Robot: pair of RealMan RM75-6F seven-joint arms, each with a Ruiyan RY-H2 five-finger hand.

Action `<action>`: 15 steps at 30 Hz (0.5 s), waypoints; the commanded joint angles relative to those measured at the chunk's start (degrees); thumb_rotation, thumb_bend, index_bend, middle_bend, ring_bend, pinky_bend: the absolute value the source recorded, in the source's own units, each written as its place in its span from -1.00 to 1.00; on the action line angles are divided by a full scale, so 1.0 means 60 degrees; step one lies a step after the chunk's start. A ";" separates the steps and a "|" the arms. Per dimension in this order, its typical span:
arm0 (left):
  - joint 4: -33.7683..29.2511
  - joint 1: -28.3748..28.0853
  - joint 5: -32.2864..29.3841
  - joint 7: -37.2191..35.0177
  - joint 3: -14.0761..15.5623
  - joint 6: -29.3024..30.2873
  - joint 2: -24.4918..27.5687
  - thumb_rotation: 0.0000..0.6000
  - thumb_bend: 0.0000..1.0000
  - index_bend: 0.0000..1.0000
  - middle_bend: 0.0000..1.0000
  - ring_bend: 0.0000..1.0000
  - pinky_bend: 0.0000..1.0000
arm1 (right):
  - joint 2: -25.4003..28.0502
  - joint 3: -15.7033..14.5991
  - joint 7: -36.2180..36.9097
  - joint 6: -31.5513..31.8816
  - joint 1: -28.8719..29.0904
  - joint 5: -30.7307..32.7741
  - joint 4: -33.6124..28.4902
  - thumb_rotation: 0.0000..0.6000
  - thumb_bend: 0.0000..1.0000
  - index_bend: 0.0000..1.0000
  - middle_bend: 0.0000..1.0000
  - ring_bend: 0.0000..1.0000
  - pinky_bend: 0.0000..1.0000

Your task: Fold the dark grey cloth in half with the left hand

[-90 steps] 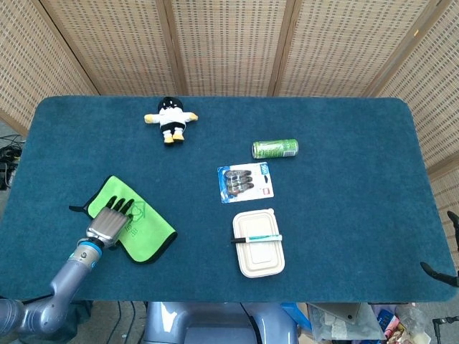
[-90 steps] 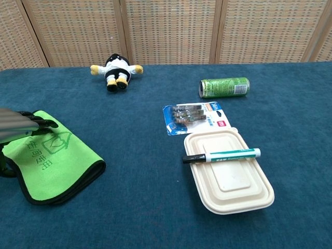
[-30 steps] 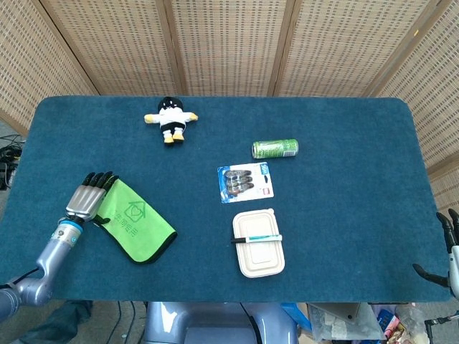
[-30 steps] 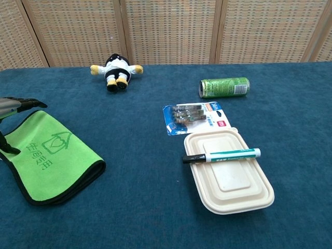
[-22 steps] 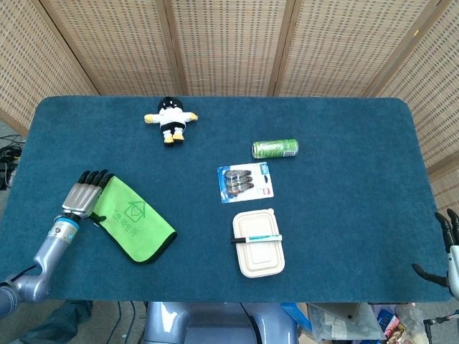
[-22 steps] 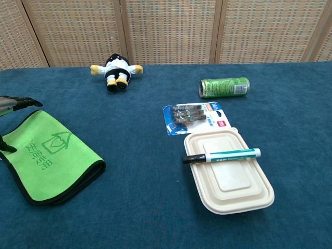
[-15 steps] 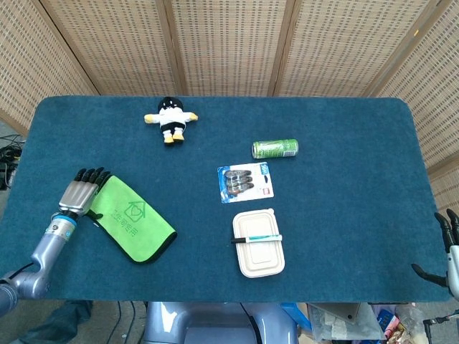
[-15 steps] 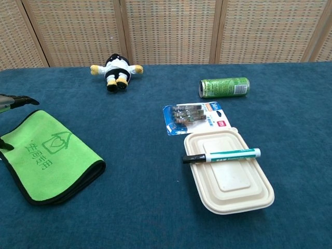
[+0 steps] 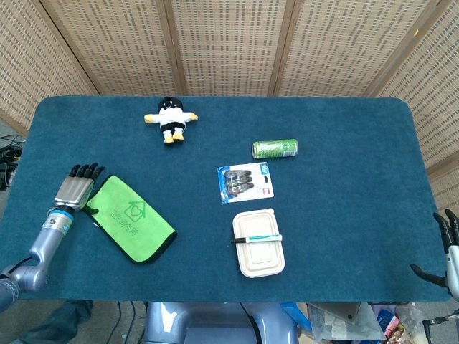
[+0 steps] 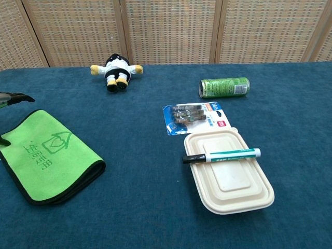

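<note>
Two layers already show at the cloth's near edge in the head view, where green fabric stacks inside a dark trim, so you are likely looking at a finished fold lying flat on the table near its left front. Treat it as light, limp and easily dragged; if you must take it again, pinch a trimmed corner or the free edge rather than pressing the middle, since the pile under it may grab and wrinkle it. Your left hand sits just beside the cloth's far-left corner, fingers extended and apart, holding nothing. Only part of the right hand shows at the right border, fingers apart with nothing in them. From the chest view, the cloth runs off the left border, so its left corner is cut off, and the layered edge faces the lunchbox. Of the left hand only dark fingertips enter the picture, above the cloth, with the thumb tip overlapping its left edge; the right hand is absent here.
</note>
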 commanded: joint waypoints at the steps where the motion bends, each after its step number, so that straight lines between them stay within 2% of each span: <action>1: 0.0169 -0.0023 -0.0049 -0.0042 -0.0064 -0.0116 -0.0051 1.00 -0.78 -1.00 -1.00 -1.00 -1.00 | -0.0002 -0.0002 -0.0003 -0.0005 0.0001 0.0006 -0.0001 1.00 -1.00 -1.00 -1.00 -1.00 -1.00; 15: 0.0399 0.0002 0.0005 -0.0351 -0.0270 -0.0207 0.0024 1.00 -0.78 -1.00 -1.00 -1.00 -1.00 | -0.0010 -0.0006 -0.0026 -0.0003 0.0013 -0.0003 -0.0013 1.00 -1.00 -1.00 -1.00 -1.00 -1.00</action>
